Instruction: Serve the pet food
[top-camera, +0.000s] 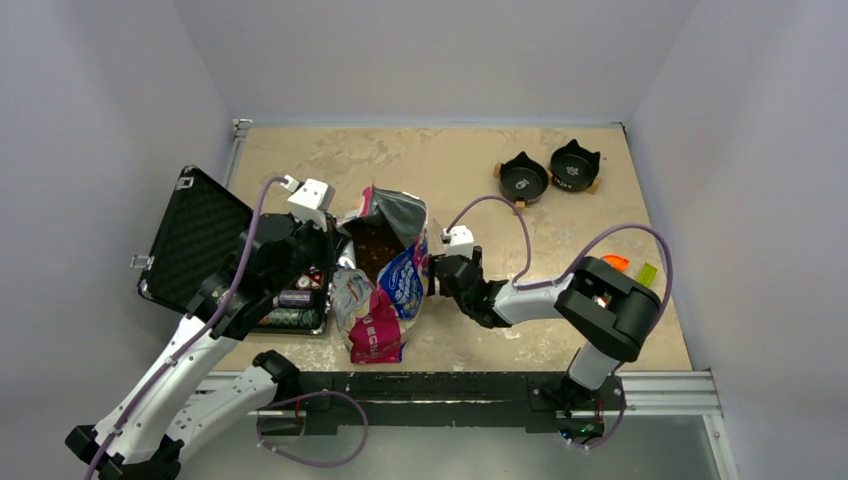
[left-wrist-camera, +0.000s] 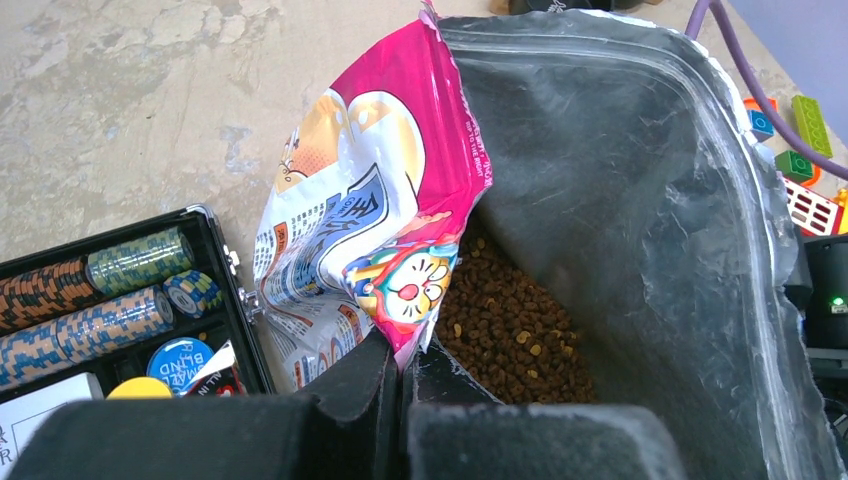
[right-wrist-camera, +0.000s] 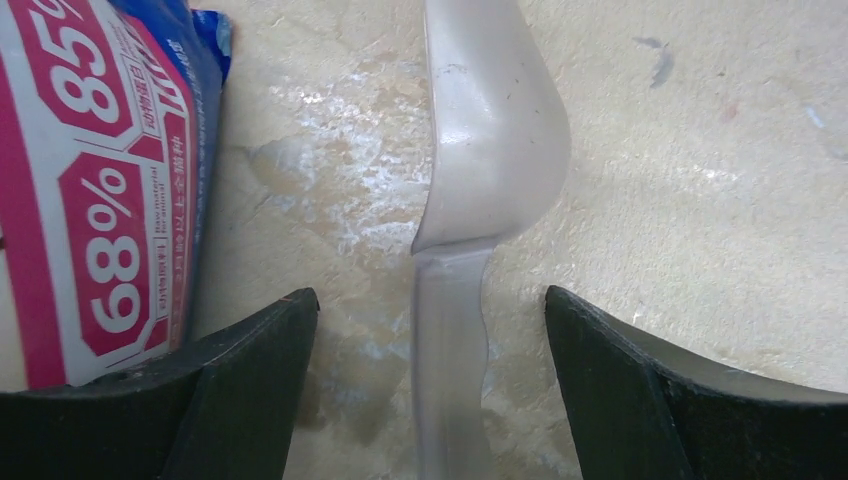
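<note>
The pink-blue-white pet food bag (top-camera: 380, 290) lies open mid-table, with brown kibble (top-camera: 374, 248) showing in its mouth. My left gripper (top-camera: 335, 242) is shut on the bag's left rim. In the left wrist view its jaws (left-wrist-camera: 405, 347) pinch the pink printed edge (left-wrist-camera: 400, 180), with kibble (left-wrist-camera: 510, 325) just beyond. My right gripper (top-camera: 432, 276) is open at the bag's right side, low over the table. In the right wrist view its fingers (right-wrist-camera: 428, 294) straddle the handle of a translucent white scoop (right-wrist-camera: 492, 140) lying on the table, without touching it. The bag (right-wrist-camera: 100, 190) is at the left.
An open black case (top-camera: 195, 245) of poker chips (left-wrist-camera: 110, 290) lies left of the bag. Two black cat-eared bowls (top-camera: 523, 178) (top-camera: 574, 167) stand at the back right. Toy bricks (top-camera: 632, 268) lie at the right edge. Walls enclose the table.
</note>
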